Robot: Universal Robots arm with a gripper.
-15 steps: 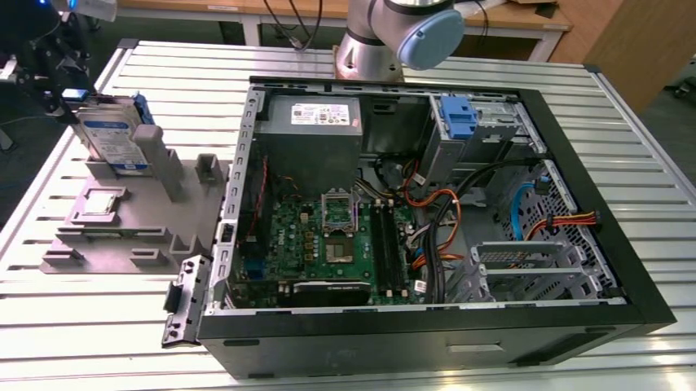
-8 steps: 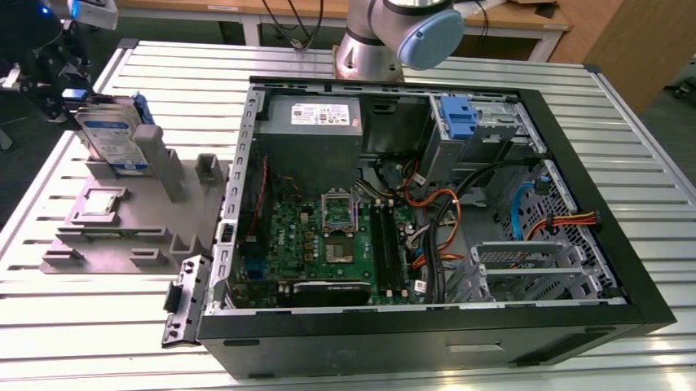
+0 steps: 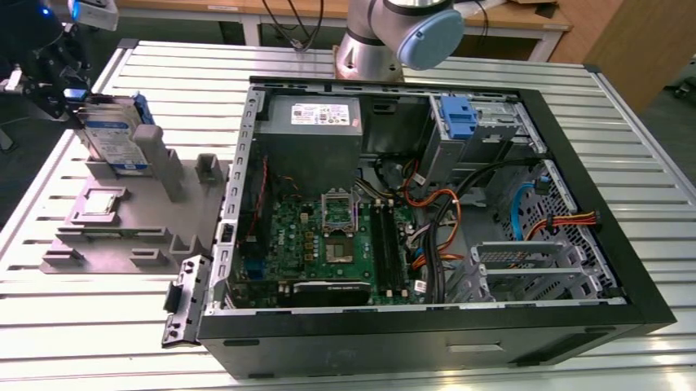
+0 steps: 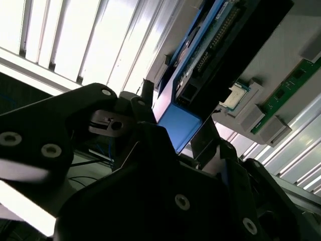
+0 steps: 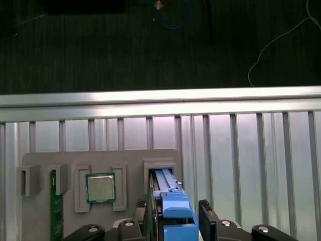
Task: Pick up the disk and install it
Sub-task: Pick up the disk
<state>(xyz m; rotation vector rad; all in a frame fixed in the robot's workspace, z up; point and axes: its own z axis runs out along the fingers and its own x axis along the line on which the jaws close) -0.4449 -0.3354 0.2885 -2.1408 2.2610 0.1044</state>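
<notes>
First wrist view showed gripper (image 5: pixel 177 207) pinched narrow on the disk (image 5: pixel 170 188), which stood upright in gray fixture (image 5: pixel 130 156) slot.

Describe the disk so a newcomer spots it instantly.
Find the open black computer case; the grey parts holder lies at the exterior view's left. The disk, a silver drive in a blue carrier, stands upright at its far end, unlike the flat square processor chip.
</notes>
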